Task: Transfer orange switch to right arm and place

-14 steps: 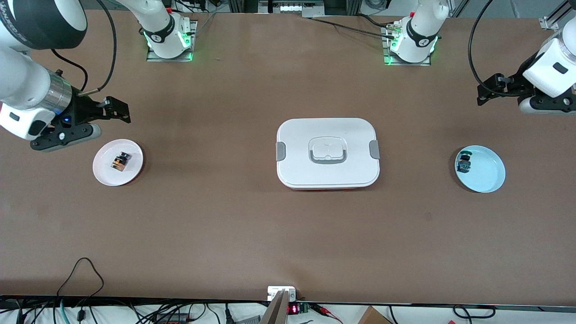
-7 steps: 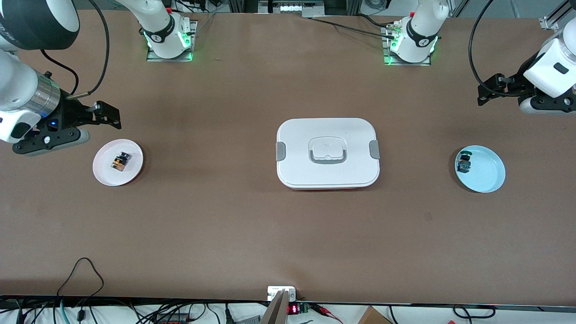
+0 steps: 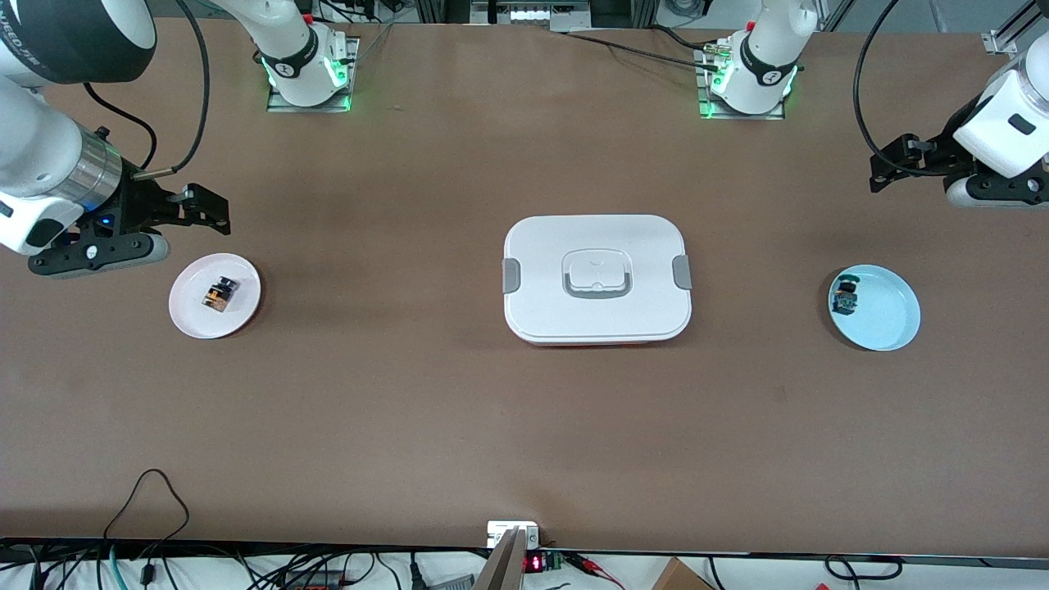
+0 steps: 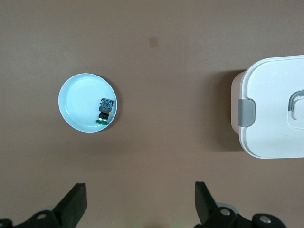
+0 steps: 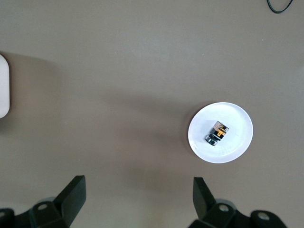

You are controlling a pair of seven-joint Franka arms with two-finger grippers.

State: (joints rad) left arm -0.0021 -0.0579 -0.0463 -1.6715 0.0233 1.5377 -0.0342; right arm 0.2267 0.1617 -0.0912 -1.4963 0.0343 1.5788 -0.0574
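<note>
The orange switch (image 3: 220, 294) lies on a small white plate (image 3: 197, 319) toward the right arm's end of the table. It also shows in the right wrist view (image 5: 218, 132) on that plate (image 5: 237, 142). My right gripper (image 3: 205, 206) is open and empty over the bare table beside the plate; its jaws stand wide apart in the right wrist view (image 5: 137, 190). My left gripper (image 3: 893, 162) is open and empty, waiting over the table at the left arm's end, and its jaws are wide apart in the left wrist view (image 4: 140, 194).
A white lidded box (image 3: 597, 279) sits mid-table, also in the left wrist view (image 4: 273, 114). A light blue plate (image 3: 889, 315) toward the left arm's end holds a small dark part with blue-green bits (image 3: 844, 297), seen too in the left wrist view (image 4: 105, 110).
My right arm rose slightly and shifted a little, staying near the plate. The switch, the plates and the left arm have not moved.
</note>
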